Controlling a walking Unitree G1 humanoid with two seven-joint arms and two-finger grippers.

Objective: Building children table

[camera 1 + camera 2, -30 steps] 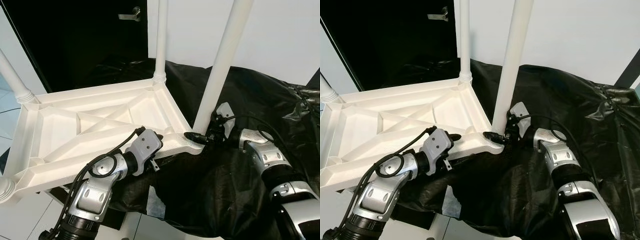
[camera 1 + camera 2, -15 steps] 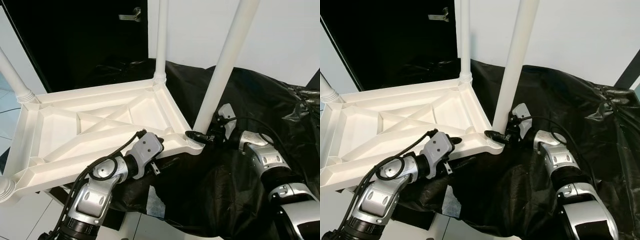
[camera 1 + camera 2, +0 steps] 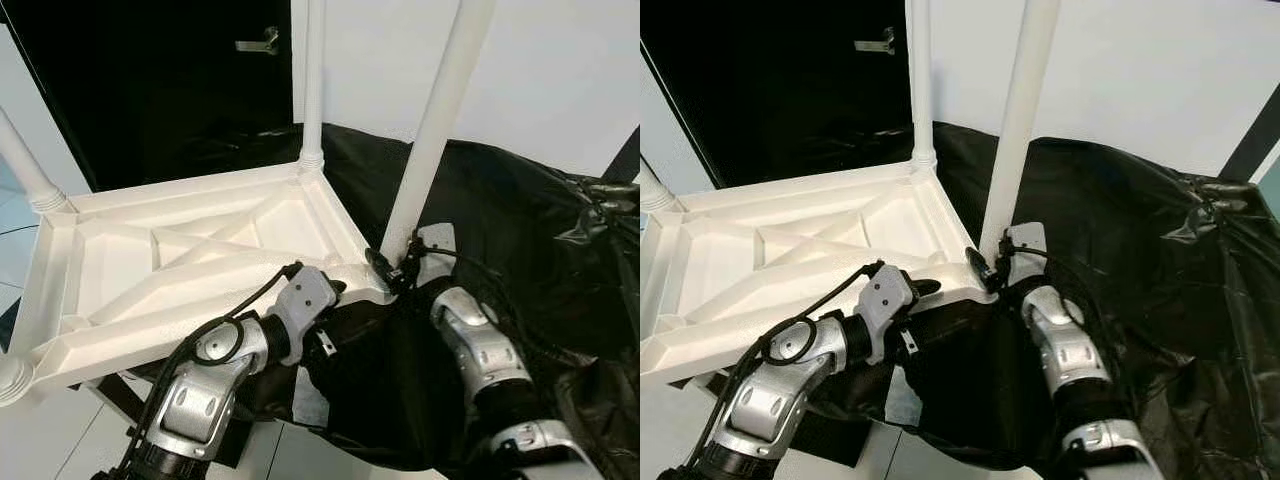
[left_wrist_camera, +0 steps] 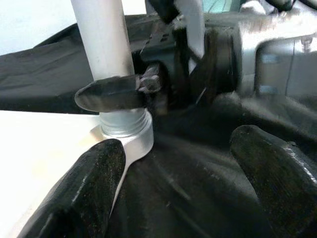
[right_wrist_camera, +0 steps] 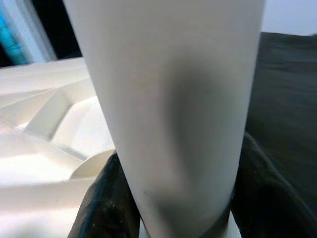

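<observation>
Left eye view has the children's table top (image 3: 190, 260) lying upside down, ribbed underside up, partly on the black sheet (image 3: 520, 230). Taking that top as landmark: legs stand at its far-left corner (image 3: 25, 165) and its far-right corner (image 3: 312, 80), a leg's end shows at the near-left corner (image 3: 10, 378), and the fourth leg (image 3: 430, 130) rises from the near-right corner socket (image 4: 126, 136). Judging by this, all four legs are in place and only seating or tightening the last one, then turning the table upright, seems left.

The right tool (image 5: 163, 198) is clamped on the base of that fourth leg, one finger (image 4: 111, 94) wrapped just above the socket. The left tool (image 4: 183, 193) has its fingers apart, hovering at the top's near-right edge beside the socket and gripping nothing.

Against half a second ago, the right arm has swung in closer to the top's near-right corner, its forearm more upright, and the leg stands less tilted. The whole scene has shifted slightly, so the head moved too.
</observation>
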